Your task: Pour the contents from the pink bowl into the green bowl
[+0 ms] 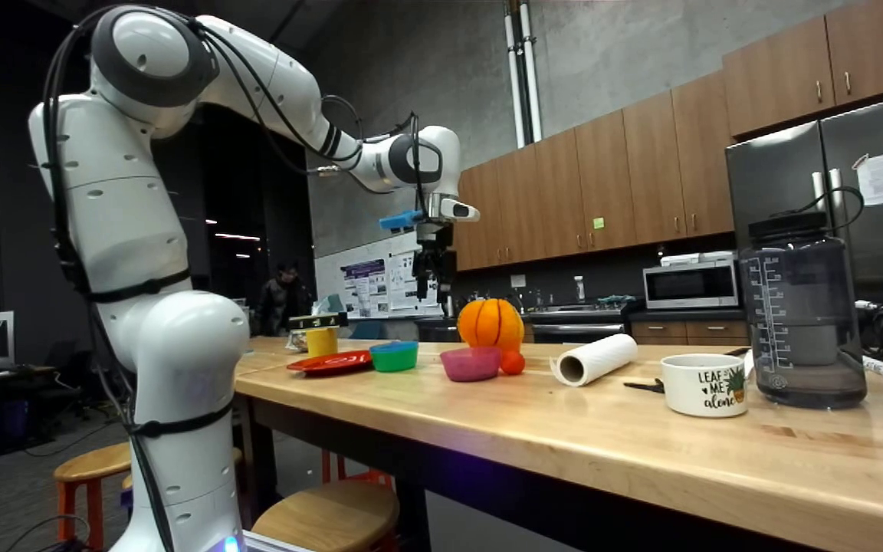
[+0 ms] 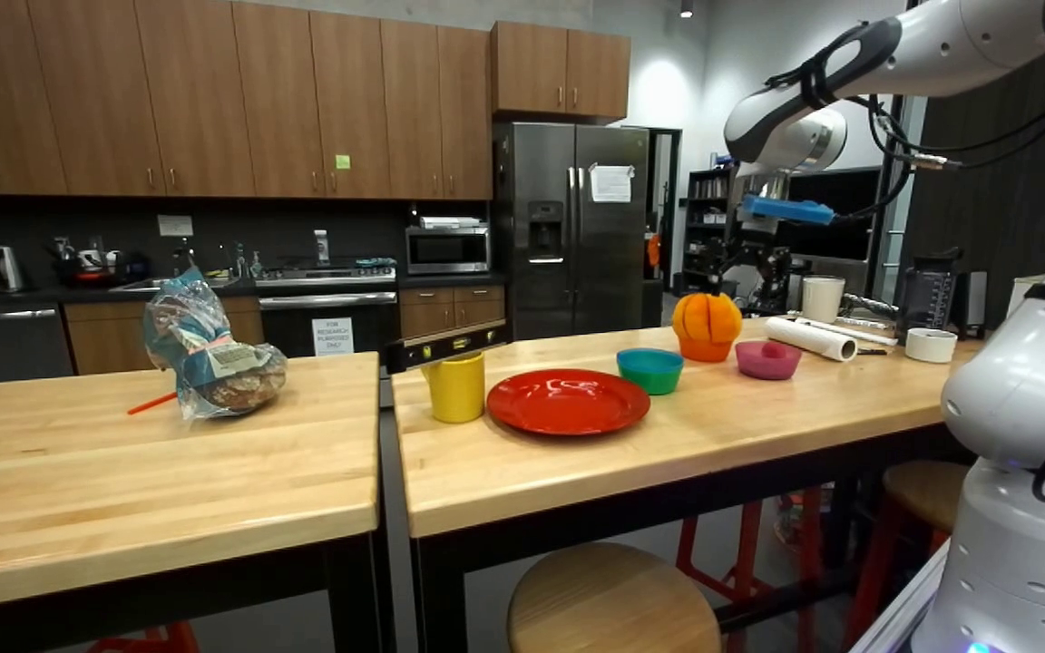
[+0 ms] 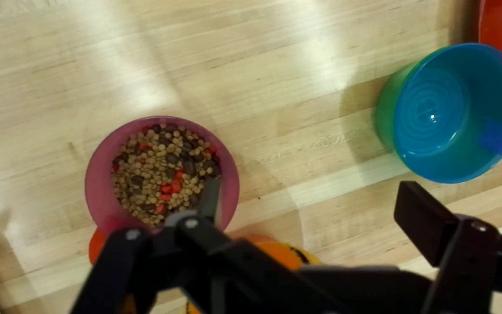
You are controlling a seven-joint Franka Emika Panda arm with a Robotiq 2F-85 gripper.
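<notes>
The pink bowl (image 1: 471, 365) stands upright on the wooden table in both exterior views (image 2: 767, 363). In the wrist view the pink bowl (image 3: 99, 187) holds a dry mix of tan, dark brown and red bits. The green bowl (image 1: 394, 359) stands beside the red plate and also shows in an exterior view (image 2: 651, 375). In the wrist view the green bowl (image 3: 389, 113) has a blue lining or nested blue bowl and looks empty. My gripper (image 3: 316, 213) is open and empty. It hangs above the table (image 1: 432, 291), well over the bowls, fingers pointing down (image 2: 747, 288).
An orange ribbed ball (image 2: 707, 319) sits on an orange base close behind the pink bowl. A small red ball (image 1: 513, 363) is beside it. A red plate (image 2: 568, 401), yellow cup (image 2: 456, 390), paper roll (image 1: 596, 360), white mug (image 1: 687, 387) and large bottle (image 1: 804, 322) stand around.
</notes>
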